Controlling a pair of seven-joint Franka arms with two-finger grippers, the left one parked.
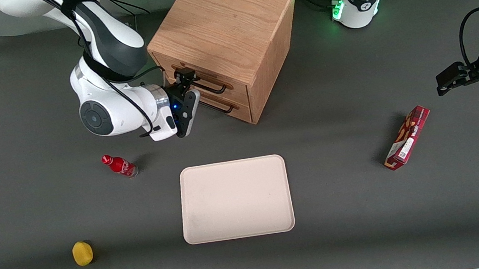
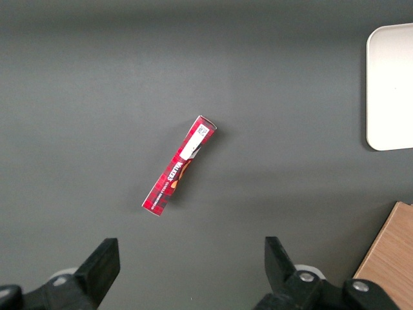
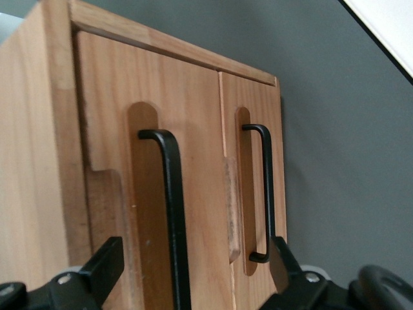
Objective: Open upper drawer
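Note:
The wooden cabinet (image 1: 225, 25) stands at the back of the table, its two drawer fronts turned toward the working arm. The upper drawer (image 1: 213, 77) (image 3: 193, 116) is light oak with a long black bar handle (image 1: 211, 87) (image 3: 171, 213), and its front sits flush with the cabinet. The bottom drawer (image 3: 255, 110) below it has its own black handle (image 1: 219, 107) (image 3: 266, 187). My gripper (image 1: 188, 80) (image 3: 193, 265) is open right in front of the upper drawer. The upper handle runs between the two fingers (image 3: 106, 261), and neither touches it.
A cream tray (image 1: 235, 199) (image 2: 390, 87) lies nearer the front camera than the cabinet. A small red bottle (image 1: 119, 165) and a yellow object (image 1: 82, 253) lie toward the working arm's end. A red box (image 1: 407, 137) (image 2: 179, 166) lies toward the parked arm's end.

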